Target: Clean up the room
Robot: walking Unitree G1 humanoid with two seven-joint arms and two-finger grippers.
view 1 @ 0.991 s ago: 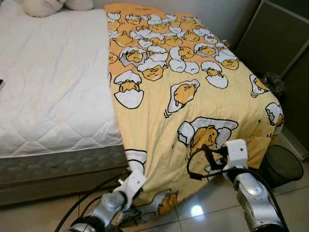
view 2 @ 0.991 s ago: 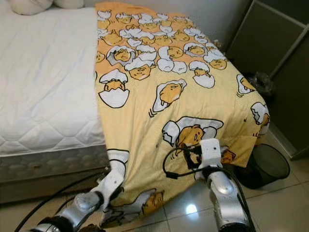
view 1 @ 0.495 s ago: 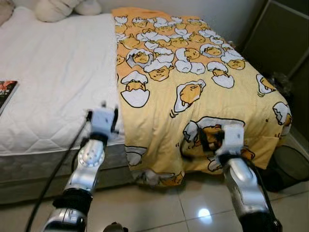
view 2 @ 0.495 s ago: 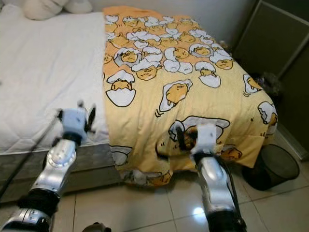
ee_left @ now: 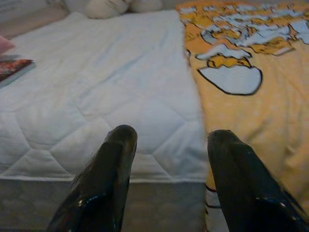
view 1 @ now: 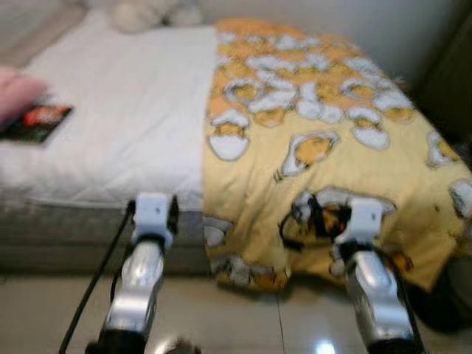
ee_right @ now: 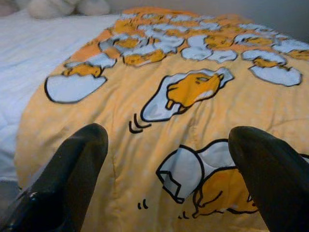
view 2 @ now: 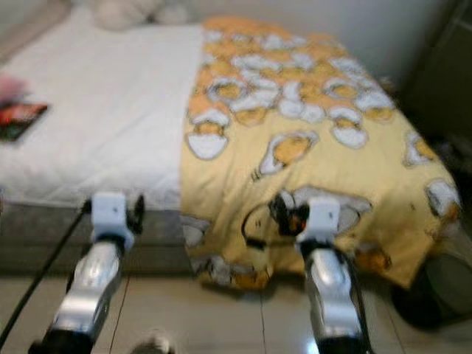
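Left eye view, blurred, looks down on a bed with a white quilted mattress (view 1: 110, 133), its right half covered by a yellow-orange blanket printed with cartoon egg-yolk figures in white cracked shells (view 1: 324, 147). The blanket runs from the head of the bed to the foot and hangs over the foot edge, its hem bunched and crumpled low near the glossy pale tiled floor (view 1: 243, 324); its left edge lies in a fairly straight line along the middle of the mattress.

The left gripper (ee_left: 169, 145) is raised in front of the mattress's foot edge, just beside the blanket's left border, with its two black fingers (ee_left: 113, 169) spread apart and nothing between them. The right gripper (ee_right: 169, 150) hovers over the hanging part of the blanket, fingers (ee_right: 72, 169) wide apart and holding nothing; whether they touch the cloth cannot be told.

On the far left of the mattress lies a dark flat book with a red patch on its cover (view 1: 37, 122), and beside it a pink soft shape (view 1: 15, 88). Pale cream plush pillows (view 1: 151, 11) sit at the head of the bed.
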